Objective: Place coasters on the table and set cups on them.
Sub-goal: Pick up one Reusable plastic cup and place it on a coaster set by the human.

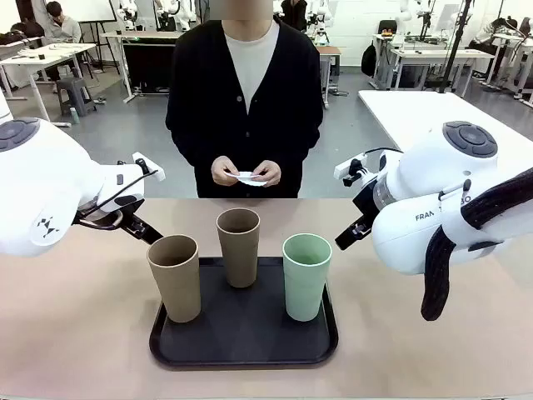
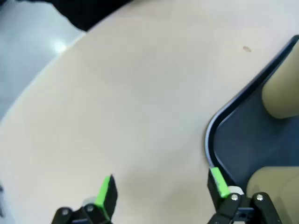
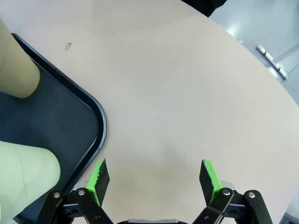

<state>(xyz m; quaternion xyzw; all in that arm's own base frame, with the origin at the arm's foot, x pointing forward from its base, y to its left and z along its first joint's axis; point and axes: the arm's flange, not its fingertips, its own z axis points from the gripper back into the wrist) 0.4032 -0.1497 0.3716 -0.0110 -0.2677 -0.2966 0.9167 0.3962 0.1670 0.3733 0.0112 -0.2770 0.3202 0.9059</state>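
Three cups stand upright on a black tray (image 1: pixel 243 360): a tan cup (image 1: pixel 176 277) at the left, a tan cup (image 1: pixel 239 246) at the back middle and a mint green cup (image 1: pixel 306 275) at the right. Across the table (image 1: pixel 75 333) a person holds the white coasters (image 1: pixel 248 177) in both hands at waist height. My left gripper (image 1: pixel 146 232) hovers open just left of the tray, its pads (image 2: pixel 105 191) over bare tabletop beside the tray corner (image 2: pixel 210 135). My right gripper (image 1: pixel 346 237) hovers open right of the tray, empty (image 3: pixel 154 176) above the table.
The beige tabletop is bare on both sides of the tray (image 3: pixel 70 116) and in front of the person. A white table (image 1: pixel 433 108) stands behind at the right. Tan cups (image 2: pixel 282 98) rise close to my left gripper's right finger.
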